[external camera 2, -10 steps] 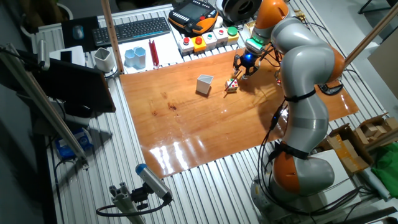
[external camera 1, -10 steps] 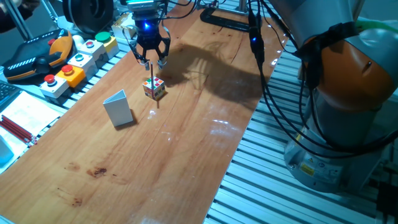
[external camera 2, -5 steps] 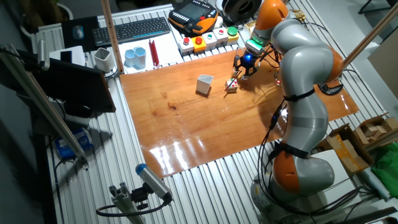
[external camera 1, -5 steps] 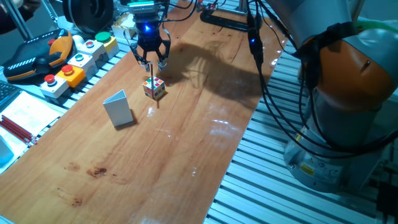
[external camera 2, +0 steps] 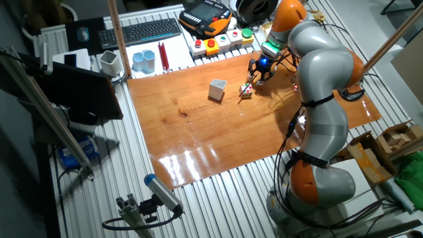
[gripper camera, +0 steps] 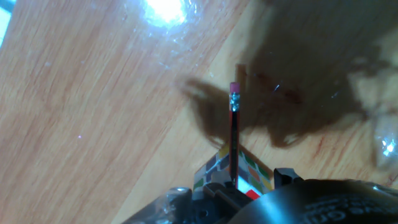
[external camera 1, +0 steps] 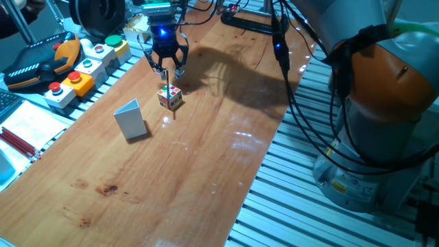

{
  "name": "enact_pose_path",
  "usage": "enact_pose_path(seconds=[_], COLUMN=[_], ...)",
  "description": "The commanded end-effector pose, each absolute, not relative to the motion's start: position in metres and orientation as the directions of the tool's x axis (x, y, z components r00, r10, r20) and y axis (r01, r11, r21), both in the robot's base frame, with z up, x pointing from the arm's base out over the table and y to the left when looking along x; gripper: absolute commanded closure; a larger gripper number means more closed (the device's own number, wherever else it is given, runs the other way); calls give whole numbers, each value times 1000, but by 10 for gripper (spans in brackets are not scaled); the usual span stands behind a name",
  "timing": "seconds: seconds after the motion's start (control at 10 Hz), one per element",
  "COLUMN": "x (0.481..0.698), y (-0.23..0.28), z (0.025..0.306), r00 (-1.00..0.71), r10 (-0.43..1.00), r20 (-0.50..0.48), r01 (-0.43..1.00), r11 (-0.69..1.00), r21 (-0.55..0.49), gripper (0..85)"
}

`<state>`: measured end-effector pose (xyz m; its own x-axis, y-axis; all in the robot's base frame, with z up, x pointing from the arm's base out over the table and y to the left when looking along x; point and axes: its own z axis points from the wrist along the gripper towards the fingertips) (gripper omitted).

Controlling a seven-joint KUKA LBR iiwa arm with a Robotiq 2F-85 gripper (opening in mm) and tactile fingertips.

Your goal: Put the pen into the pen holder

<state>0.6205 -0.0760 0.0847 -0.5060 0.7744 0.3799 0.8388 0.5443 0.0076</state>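
My gripper (external camera 1: 167, 66) hangs over the far part of the wooden table, part open. The pen is a thin reddish stick that lies below the fingers. In the hand view the pen (gripper camera: 234, 134) runs straight ahead and ends in a pink tip above the table. Directly below the gripper sits a small multicoloured cube (external camera 1: 170, 98), which the hand view shows beside the pen's shaft as cube (gripper camera: 251, 172). The pen holder (external camera 1: 130, 120), a pale grey upright box, stands left of the cube. From the other side I see the gripper (external camera 2: 258, 71), cube (external camera 2: 246, 93) and pen holder (external camera 2: 217, 90).
A box of coloured push buttons (external camera 1: 86, 65) and an orange teach pendant (external camera 1: 41, 62) lie beyond the table's left edge. Red rods (external camera 1: 19, 143) rest on paper there. Black cables (external camera 1: 285, 62) hang at the right, by the arm's base (external camera 1: 370, 137).
The gripper has hardly moved. The cube and the pen holder have not moved.
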Motion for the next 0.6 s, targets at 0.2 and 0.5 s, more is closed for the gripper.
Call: enact_pose_path(seconds=[0.2,0.5], x=[621,621], y=[-76,-76], z=[82,79], r00=[-498,-492], r10=[774,773], r20=[392,400], r01=[843,845], r11=[538,534], r21=[8,8], gripper=[430,427])
